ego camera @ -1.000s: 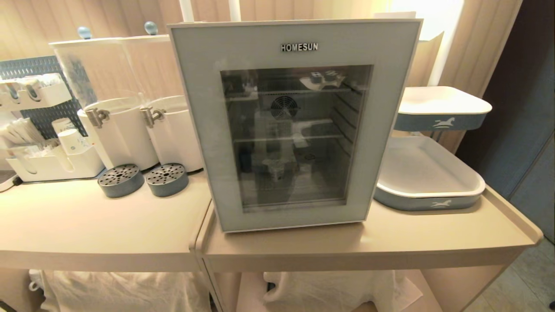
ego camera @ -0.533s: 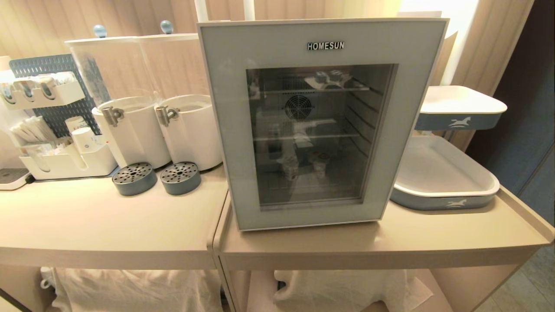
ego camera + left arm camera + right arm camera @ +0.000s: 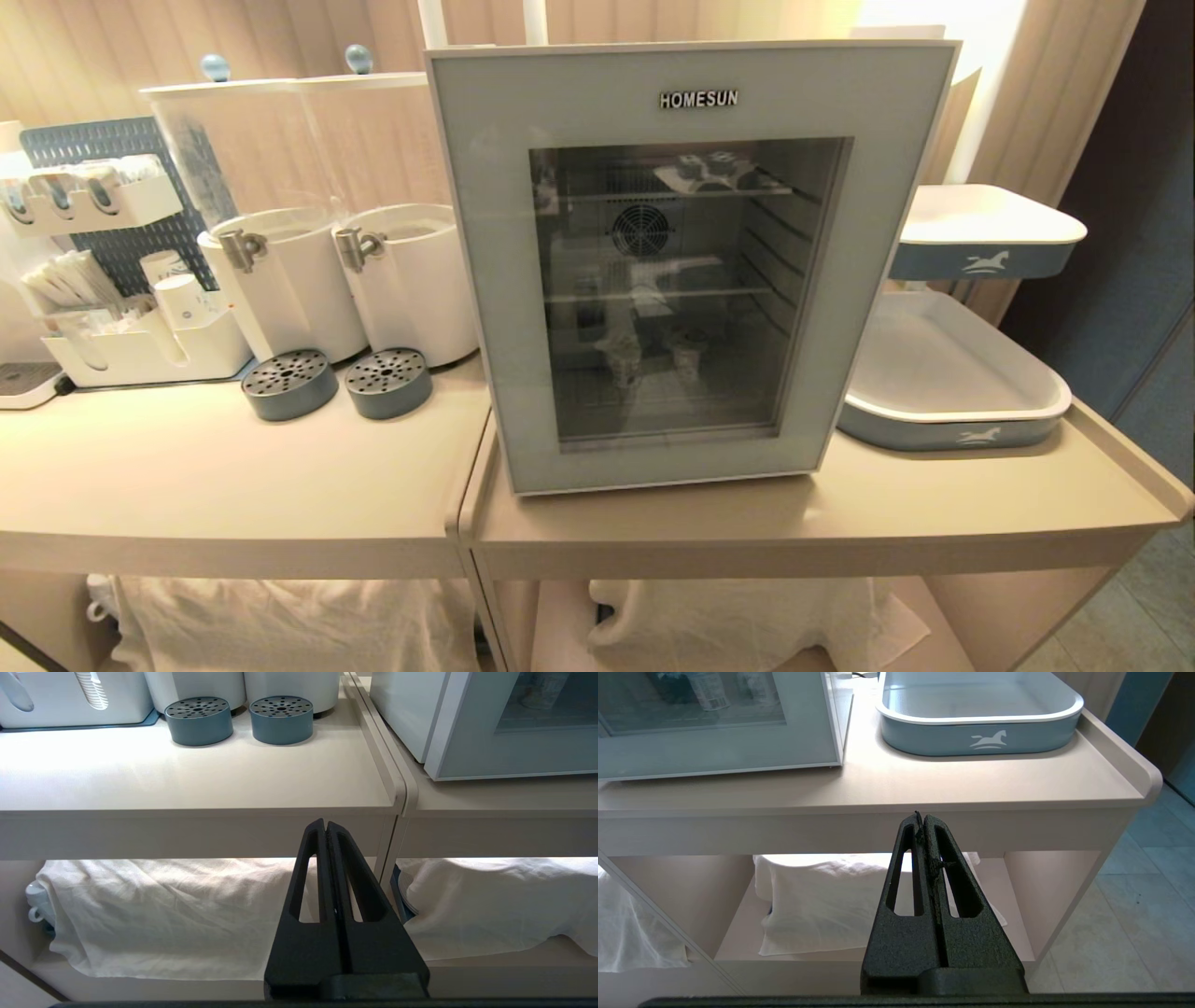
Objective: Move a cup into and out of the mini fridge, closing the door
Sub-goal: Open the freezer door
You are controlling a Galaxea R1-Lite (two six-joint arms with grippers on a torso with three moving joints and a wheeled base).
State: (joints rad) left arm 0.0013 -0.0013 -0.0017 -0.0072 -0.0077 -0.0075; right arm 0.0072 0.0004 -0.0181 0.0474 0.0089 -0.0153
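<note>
Three views trained on one counter front

The mini fridge [image 3: 691, 271] is faced from above and in front by the head view. The counter edge [image 3: 196, 812] is viewed low and close from both wrists; the fridge's lower corners are shared.

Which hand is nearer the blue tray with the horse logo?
Right. The right hand, shut, sits below the counter edge near the tray; the left hand, shut, sits to the left of the mini fridge.
</note>
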